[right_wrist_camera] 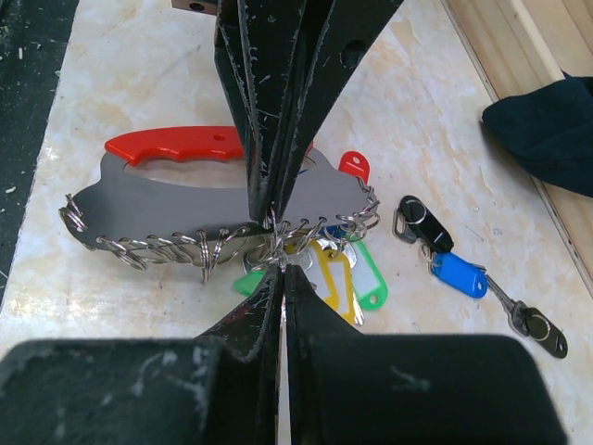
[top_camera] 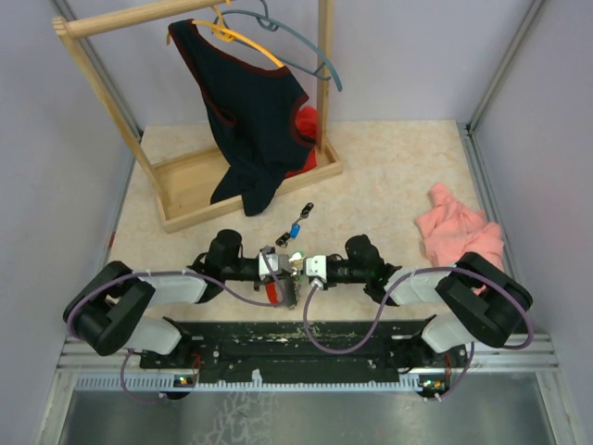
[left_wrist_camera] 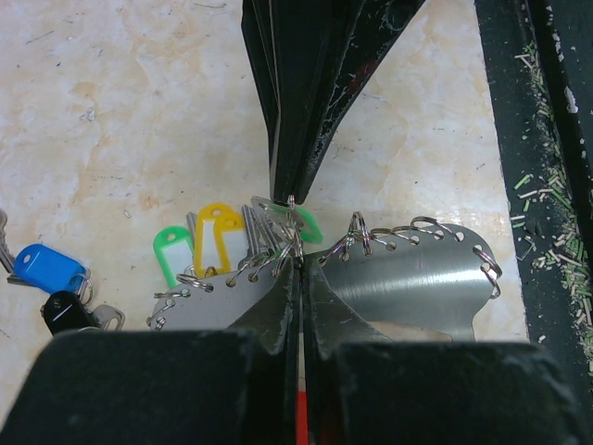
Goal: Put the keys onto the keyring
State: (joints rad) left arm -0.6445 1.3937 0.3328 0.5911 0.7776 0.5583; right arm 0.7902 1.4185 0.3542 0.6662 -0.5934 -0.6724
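Observation:
The keyring point(right_wrist_camera: 157, 209) is a grey metal plate with a red grip point(right_wrist_camera: 171, 146) and several small wire rings along its edge; it also shows in the left wrist view point(left_wrist_camera: 417, 278). My left gripper point(left_wrist_camera: 298, 264) is shut on the plate's ringed edge. My right gripper point(right_wrist_camera: 281, 269) meets it tip to tip and is shut on the wire ring of a key. Yellow point(right_wrist_camera: 334, 278), green point(right_wrist_camera: 371, 283) and red point(right_wrist_camera: 354, 165) keys hang at that edge. A blue key point(right_wrist_camera: 459, 275) and a black one point(right_wrist_camera: 422, 221) lie loose beside it.
In the top view both grippers meet at the table's near middle point(top_camera: 295, 267). The loose blue key point(top_camera: 295, 229) lies just beyond. A wooden rack point(top_camera: 185, 185) with a dark garment point(top_camera: 250, 120) stands back left. A pink cloth point(top_camera: 459, 232) lies right.

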